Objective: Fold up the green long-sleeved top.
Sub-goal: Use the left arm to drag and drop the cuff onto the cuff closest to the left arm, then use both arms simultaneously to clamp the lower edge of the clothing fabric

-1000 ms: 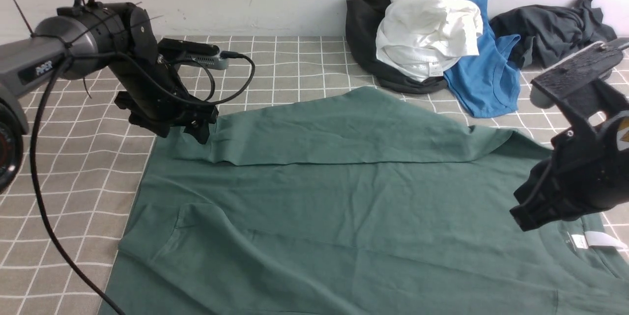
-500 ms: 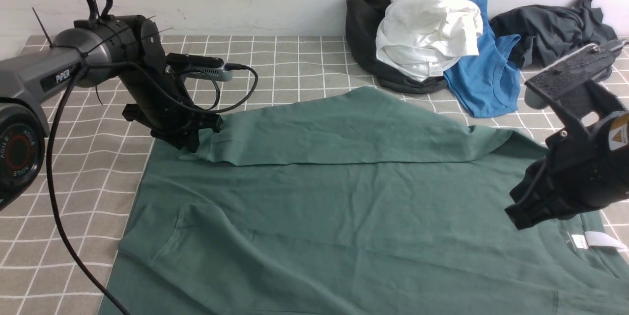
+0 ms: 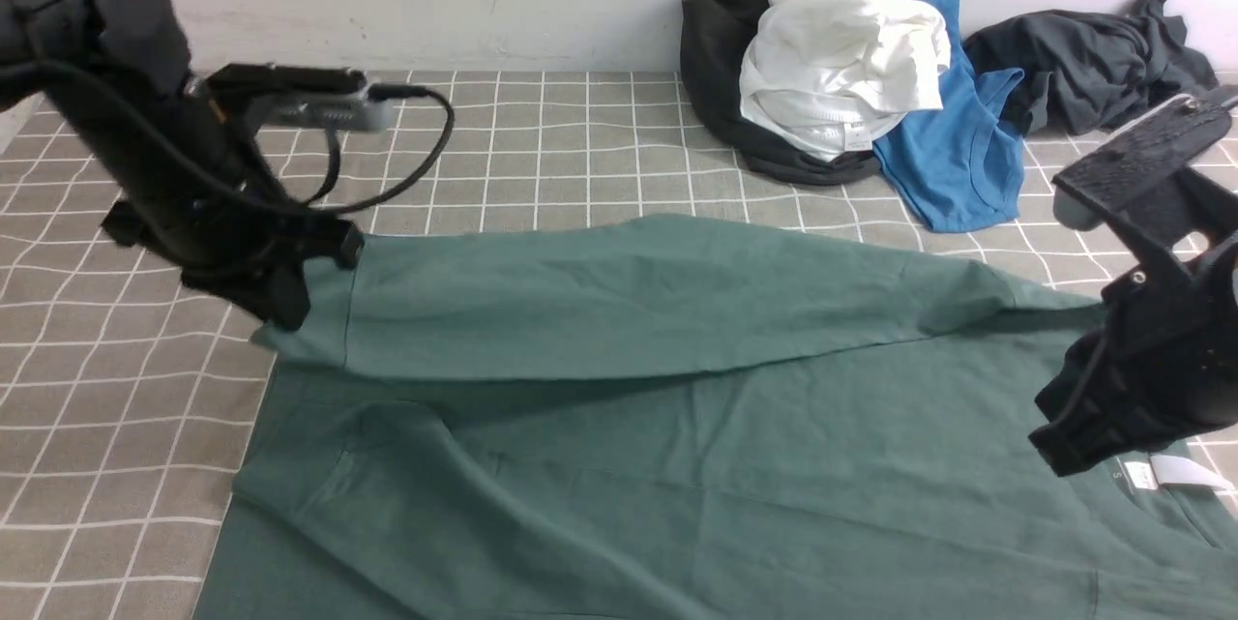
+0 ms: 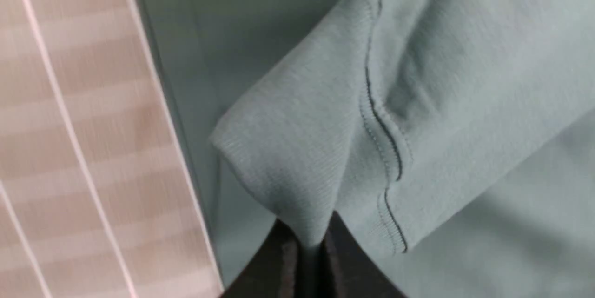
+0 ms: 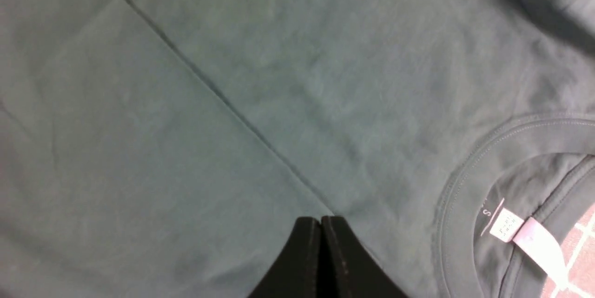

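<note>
Green long-sleeved top (image 3: 696,475) flat; left gripper (image 3: 285,309) pinches sleeve cuff (image 4: 279,158), held raised to fold across; right gripper (image 5: 320,226) closed, empty.

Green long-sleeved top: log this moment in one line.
left gripper: shut on sleeve cuff | right gripper: shut, empty, above green long-sleeved top near neck tag | fold: unfinished

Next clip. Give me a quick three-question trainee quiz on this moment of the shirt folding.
1. True or false: the left gripper pinches the sleeve cuff of the green top.
2. The right gripper holds: A) the collar, B) the neck tag, C) nothing.
3. What colour is the shirt lying against the white garment?
Key: 1 true; 2 C; 3 blue.
</note>
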Controlling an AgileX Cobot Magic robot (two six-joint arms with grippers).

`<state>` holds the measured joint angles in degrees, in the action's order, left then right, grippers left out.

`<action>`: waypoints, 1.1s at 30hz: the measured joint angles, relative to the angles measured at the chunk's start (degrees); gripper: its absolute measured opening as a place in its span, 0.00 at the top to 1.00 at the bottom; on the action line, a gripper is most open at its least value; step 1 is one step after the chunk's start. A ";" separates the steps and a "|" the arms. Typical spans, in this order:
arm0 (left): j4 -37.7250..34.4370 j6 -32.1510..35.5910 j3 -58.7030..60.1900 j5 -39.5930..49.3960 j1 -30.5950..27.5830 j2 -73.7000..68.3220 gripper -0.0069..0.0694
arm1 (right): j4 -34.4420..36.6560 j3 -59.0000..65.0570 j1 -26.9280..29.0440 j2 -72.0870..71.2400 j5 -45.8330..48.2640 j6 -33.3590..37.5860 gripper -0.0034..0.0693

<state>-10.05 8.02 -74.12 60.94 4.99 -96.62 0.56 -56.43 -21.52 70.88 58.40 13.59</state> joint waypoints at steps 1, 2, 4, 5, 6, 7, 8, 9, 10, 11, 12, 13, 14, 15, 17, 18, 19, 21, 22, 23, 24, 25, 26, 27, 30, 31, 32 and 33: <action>0.00 0.00 0.76 -0.17 0.00 0.97 0.90 | 0.07 0.00 0.00 -0.12 0.15 0.00 0.97; 0.00 -0.07 5.92 -1.35 0.00 4.11 0.90 | 0.23 0.00 0.00 -1.03 0.69 0.00 0.97; 0.00 -0.43 10.77 -2.56 0.00 6.90 0.90 | 0.73 0.00 0.00 -1.71 1.27 0.08 0.97; 0.00 -0.69 15.17 -3.78 0.00 9.00 0.90 | 1.66 0.00 0.00 -2.26 1.83 0.39 0.97; 0.00 -1.05 18.04 -4.61 0.00 10.63 0.90 | 2.30 0.00 0.00 -2.52 2.21 0.68 0.97; 0.00 -1.10 21.10 -5.63 0.00 12.53 0.90 | 3.52 0.00 0.00 -2.80 3.03 1.08 0.97; 0.00 -1.18 21.58 -5.77 0.00 12.53 0.90 | 3.71 0.00 0.00 -2.80 3.17 1.15 0.97; 0.00 -1.33 24.54 -6.92 0.00 14.18 0.90 | 4.77 -0.04 -0.20 -2.92 4.34 2.04 0.97; 0.00 -1.39 25.28 -7.29 0.00 14.49 0.90 | 4.99 -0.04 -0.35 -2.92 4.67 2.33 0.97; 0.00 -1.46 28.03 -8.65 0.00 15.37 0.90 | 5.49 -0.04 -1.73 -2.92 6.33 3.58 0.97; 0.00 -1.46 29.18 -9.29 0.00 15.43 0.89 | 5.78 -0.04 -2.96 -2.92 7.30 4.01 0.97; 0.00 -1.46 30.08 -9.94 0.00 15.48 0.87 | 5.91 -0.04 -4.48 -2.92 8.34 4.36 0.97; 0.00 -1.46 30.61 -10.26 0.00 15.43 0.86 | 6.03 -0.04 -5.81 -2.92 9.23 4.74 0.97; 0.05 -1.41 31.06 -10.46 0.00 15.43 0.83 | 6.14 -0.04 -7.54 -2.92 10.35 5.36 0.97; 0.15 -1.29 31.39 -10.51 0.00 15.43 0.74 | 6.26 -0.04 -11.13 -2.92 11.87 6.57 0.97; 0.15 -1.22 31.39 -10.57 0.00 15.43 0.69 | 6.31 0.01 -12.93 -2.92 12.12 7.19 0.97; 0.15 -1.22 31.39 -10.57 0.00 15.50 0.63 | 6.31 0.07 -14.72 -2.92 12.18 7.90 0.97; 0.10 -1.22 31.39 -10.51 0.00 15.66 0.57 | 6.31 0.19 -16.49 -2.92 12.18 8.48 0.97; 0.10 -1.22 31.39 -10.11 0.32 16.31 0.48 | 6.44 0.60 -19.23 -2.92 12.18 9.00 0.97; 0.10 -1.18 31.39 -9.82 0.67 16.90 0.43 | 6.45 1.01 -20.56 -2.94 12.18 9.28 0.97; 0.10 -0.91 31.39 -9.49 1.43 17.95 0.39 | 6.52 1.52 -22.15 -2.94 12.23 9.53 0.97; 0.16 -0.28 31.44 -8.70 2.82 19.91 0.33 | 6.57 2.29 -23.98 -2.94 12.20 9.60 0.97; 0.22 0.64 31.44 -8.11 4.33 21.56 0.30 | 6.57 3.12 -25.43 -2.99 12.17 9.67 0.97; 0.28 1.46 31.44 -7.55 6.11 22.93 0.28 | 6.57 3.89 -26.83 -2.99 12.17 9.67 0.97; 0.33 5.41 31.44 -4.84 11.27 27.10 0.26 | 6.57 7.09 -29.95 -2.99 10.04 9.67 0.96; 0.33 8.08 31.44 -2.37 13.61 28.57 0.26 | 6.57 9.05 -31.64 -2.99 7.94 9.78 0.94; 0.33 9.84 31.46 -0.29 15.42 29.53 0.25 | 6.59 10.49 -32.77 -2.99 5.91 9.95 0.92; 0.33 11.16 31.50 1.36 16.74 30.15 0.25 | 6.64 11.60 -33.62 -2.99 3.85 10.31 0.89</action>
<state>-9.71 19.18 -42.62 62.30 21.74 -66.47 7.20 -44.83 -55.14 67.89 62.25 23.90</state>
